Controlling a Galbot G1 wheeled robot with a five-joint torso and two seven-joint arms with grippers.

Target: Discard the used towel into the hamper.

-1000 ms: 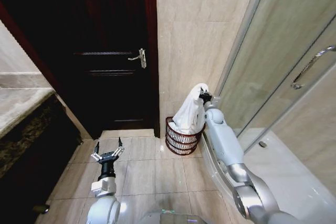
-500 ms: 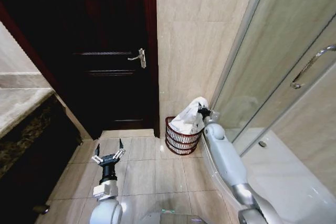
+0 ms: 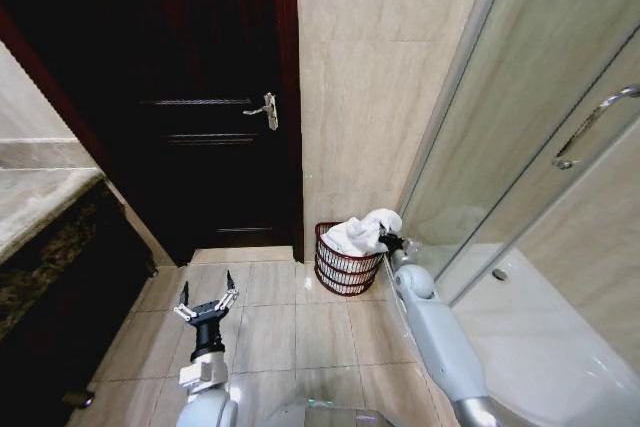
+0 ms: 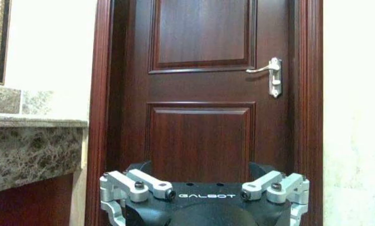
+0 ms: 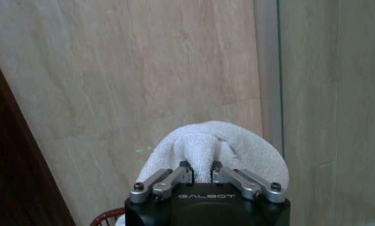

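While right end effector [image 3: 392, 241] pinches towel [image 3: 360, 233], bulk drapes toward 9 o'clock over hamper [image 3: 342, 269] rim; release drops it inside. Left end effector [image 3: 206, 304] spread, idle, well apart.

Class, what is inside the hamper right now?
A white towel fills the hamper, heaped above its rim, with the right gripper shut on it. Anything beneath the towel is hidden.

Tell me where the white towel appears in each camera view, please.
Head view: the towel lies heaped on the hamper, the right gripper at its edge.
Left wrist view: not there.
Right wrist view: towel pinched in that gripper.
Shared landmark: the hamper's rim.
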